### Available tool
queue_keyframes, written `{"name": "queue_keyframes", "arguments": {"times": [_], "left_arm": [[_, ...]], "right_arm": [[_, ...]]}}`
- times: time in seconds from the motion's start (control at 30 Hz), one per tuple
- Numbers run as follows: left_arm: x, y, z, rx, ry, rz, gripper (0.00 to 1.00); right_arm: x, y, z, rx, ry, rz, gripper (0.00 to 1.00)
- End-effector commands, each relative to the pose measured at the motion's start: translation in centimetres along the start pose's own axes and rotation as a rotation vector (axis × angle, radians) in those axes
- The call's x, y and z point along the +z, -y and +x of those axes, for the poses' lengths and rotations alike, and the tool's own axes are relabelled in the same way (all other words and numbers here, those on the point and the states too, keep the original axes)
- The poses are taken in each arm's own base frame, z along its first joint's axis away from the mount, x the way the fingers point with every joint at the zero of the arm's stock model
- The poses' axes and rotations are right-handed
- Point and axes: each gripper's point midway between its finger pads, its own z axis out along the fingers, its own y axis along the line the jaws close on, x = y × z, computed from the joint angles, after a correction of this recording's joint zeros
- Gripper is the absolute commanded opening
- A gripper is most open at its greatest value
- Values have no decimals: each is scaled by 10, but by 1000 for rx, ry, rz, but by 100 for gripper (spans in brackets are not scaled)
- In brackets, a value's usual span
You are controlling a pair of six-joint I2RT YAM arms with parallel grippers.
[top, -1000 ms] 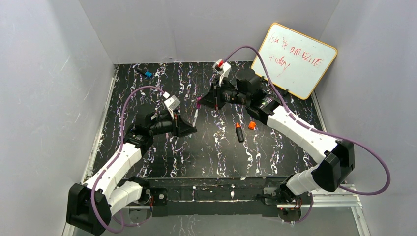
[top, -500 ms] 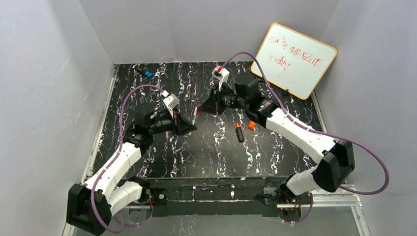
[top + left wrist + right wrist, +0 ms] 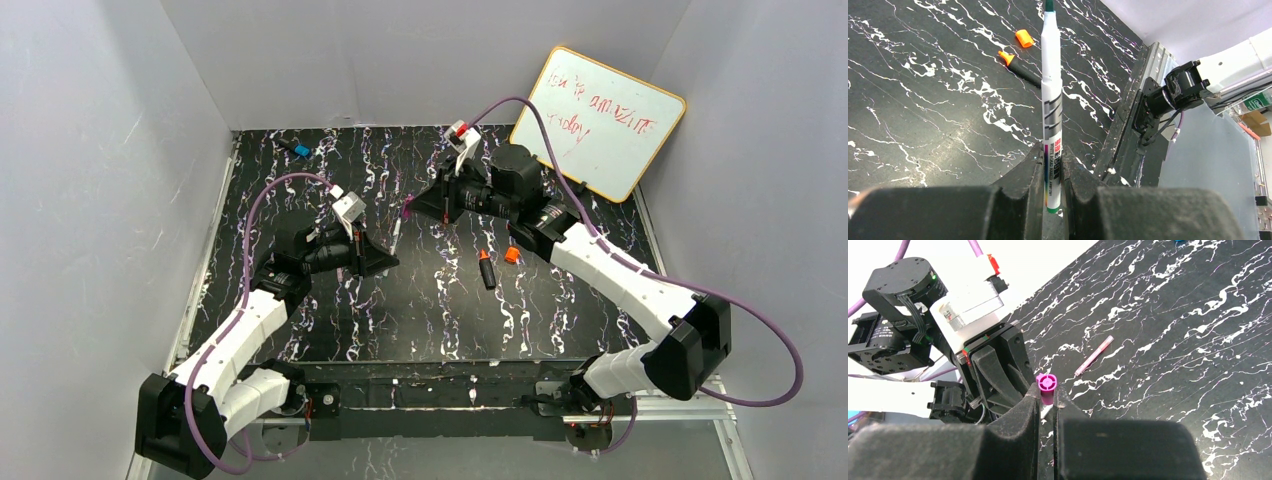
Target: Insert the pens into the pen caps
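Far left, back of the black marbled table (image 3: 300,320): a small black piece with a blue end (image 3: 296,148) lies alone, well apart from the rest.

Left of centre: the left gripper (image 3: 1052,160) is clamped on the slim white pen (image 3: 1052,100). The jaws pinch the pen near its tail end. In the left wrist view the barrel runs straight out from the fingers, with the dark tip at the top edge. From the top view we see the pen held above the table and pointing toward the other arm.

Centre: the right gripper (image 3: 1047,395) is closed on the magenta cap (image 3: 1046,383), which juts just past the fingertips and faces the left gripper. From above, the pen's tip and the cap sit very close. We cannot tell whether they meet.

On the table beyond the cap lies the slim pink-purple pen (image 3: 1094,356), flat and untouched.

Right of centre: the short black marker (image 3: 487,270) lies flat with its orange-red end uncapped. The bright orange cap (image 3: 512,255) rests just beside it, apart.

Far right, back corner: a whiteboard (image 3: 600,120) with red scrawl leans against the wall.
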Motion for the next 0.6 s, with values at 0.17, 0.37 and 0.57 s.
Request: {"name": "queue_keyframes", "arguments": {"times": [0.17, 0.37, 0.57], "left_arm": [[-1, 11, -17, 45, 30, 34, 0], [-1, 11, -18, 48, 32, 35, 0], [-2, 11, -18, 50, 32, 34, 0]], "right_arm": [[2, -4, -33, -43, 107, -14, 14], [6, -2, -33, -40, 102, -18, 14], [10, 0, -25, -21, 87, -30, 14]]}}
